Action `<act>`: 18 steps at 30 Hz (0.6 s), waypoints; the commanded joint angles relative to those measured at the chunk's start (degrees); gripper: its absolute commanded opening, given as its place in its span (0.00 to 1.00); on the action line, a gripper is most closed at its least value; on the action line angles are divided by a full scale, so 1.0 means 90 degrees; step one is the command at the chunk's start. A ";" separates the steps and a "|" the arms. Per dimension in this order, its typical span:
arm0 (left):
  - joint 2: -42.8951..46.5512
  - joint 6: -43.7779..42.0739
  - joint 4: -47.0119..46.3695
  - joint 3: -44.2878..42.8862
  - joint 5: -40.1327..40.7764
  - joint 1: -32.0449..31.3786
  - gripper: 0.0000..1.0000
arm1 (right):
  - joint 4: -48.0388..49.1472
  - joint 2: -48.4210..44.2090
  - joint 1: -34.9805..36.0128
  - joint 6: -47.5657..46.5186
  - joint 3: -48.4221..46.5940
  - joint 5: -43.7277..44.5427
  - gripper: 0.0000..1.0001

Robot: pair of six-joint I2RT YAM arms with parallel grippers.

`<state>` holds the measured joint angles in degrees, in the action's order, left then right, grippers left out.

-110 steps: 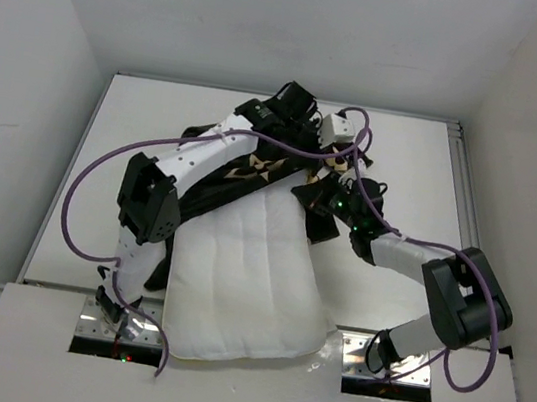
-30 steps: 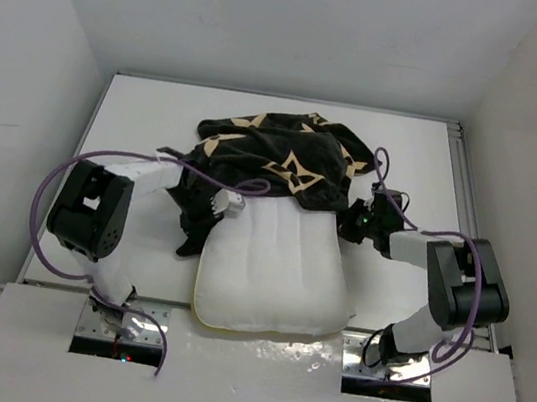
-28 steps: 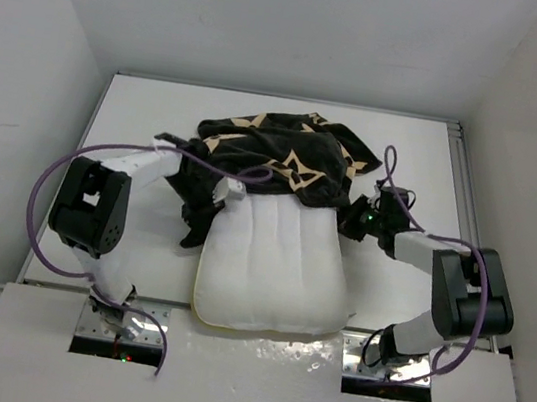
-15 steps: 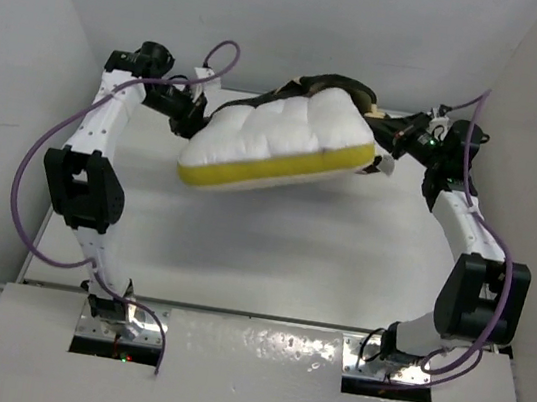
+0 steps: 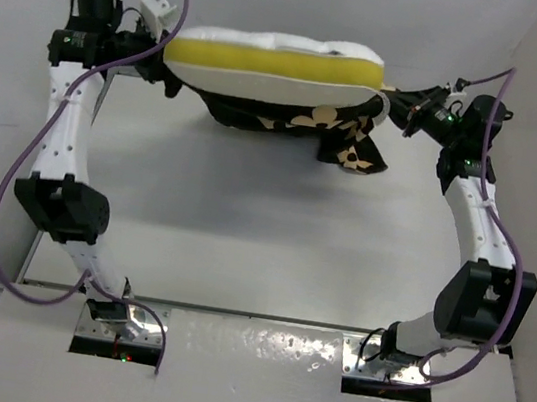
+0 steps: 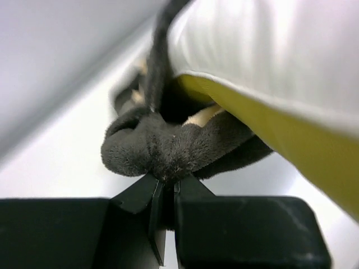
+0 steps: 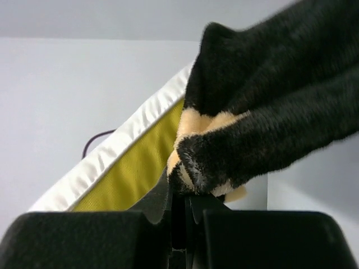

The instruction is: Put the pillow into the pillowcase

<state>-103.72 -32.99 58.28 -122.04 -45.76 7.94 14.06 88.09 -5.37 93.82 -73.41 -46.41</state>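
The white pillow (image 5: 275,58) hangs high over the table, its yellow band turned toward the top camera. It sits in the black flower-printed pillowcase (image 5: 290,123), which sags beneath it like a sling. My left gripper (image 5: 157,51) is shut on the case's left edge, my right gripper (image 5: 396,107) on its right edge. In the left wrist view, the left gripper (image 6: 166,180) pinches a bunch of black pillowcase (image 6: 162,148) fabric below the pillow (image 6: 269,56). The right wrist view has the right gripper (image 7: 182,196) clamped on the pillowcase (image 7: 269,112), beside the pillow (image 7: 132,165) and its yellow band.
The white table (image 5: 244,228) lies far below the hanging load, boxed in by white walls at the back and both sides. Purple cables (image 5: 26,165) loop off both raised arms. A corner of the case (image 5: 356,154) dangles lowest at the right.
Both arms rose higher, lifting case and pillow high over the table. The pillow tipped until its yellow band faces up.
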 commanded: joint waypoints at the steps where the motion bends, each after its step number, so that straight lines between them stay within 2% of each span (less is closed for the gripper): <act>1: 0.0958 0.0491 -0.1446 -0.0450 0.0191 0.0113 0.00 | 0.0497 -0.0521 -0.0165 -0.0025 -0.0183 0.0196 0.00; 5: 0.0763 0.1057 -0.1640 -0.1273 0.0162 0.0201 0.00 | 0.0333 -0.0569 -0.0175 -0.0219 -0.0923 0.0303 0.00; 6: 0.0744 0.1261 -0.1709 -0.1381 0.0162 0.0240 0.00 | 0.0245 -0.0599 -0.0175 -0.0539 -0.1061 0.0323 0.00; 8: 0.0695 0.1477 -0.1827 -0.1683 0.0143 0.0289 0.00 | -0.0592 -0.0638 -0.0175 -0.1153 -0.1538 0.0439 0.00; 9: 0.0714 0.1594 -0.1876 -0.1694 0.0133 0.0337 0.00 | -0.0983 -0.0648 -0.0175 -0.1882 -0.1676 0.0653 0.00; 10: 0.0733 0.1721 -0.1953 -0.1597 0.0114 0.0328 0.00 | -0.1750 -0.0628 -0.0175 -0.2141 -0.1813 0.0761 0.00; 14: 0.0744 0.2092 -0.2245 -0.1615 0.0153 0.0435 0.00 | -0.1914 -0.0725 -0.0175 -0.2611 -0.2368 0.0928 0.00; 18: 0.0695 0.2833 -0.2705 -0.2056 -0.0198 0.0747 0.00 | -0.2773 -0.0813 -0.0136 -0.3644 -0.3279 0.1494 0.00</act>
<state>-98.98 -13.78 45.17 -136.11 -47.68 10.98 -9.41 84.44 -5.76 70.52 -96.16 -40.23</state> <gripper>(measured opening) 0.038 0.036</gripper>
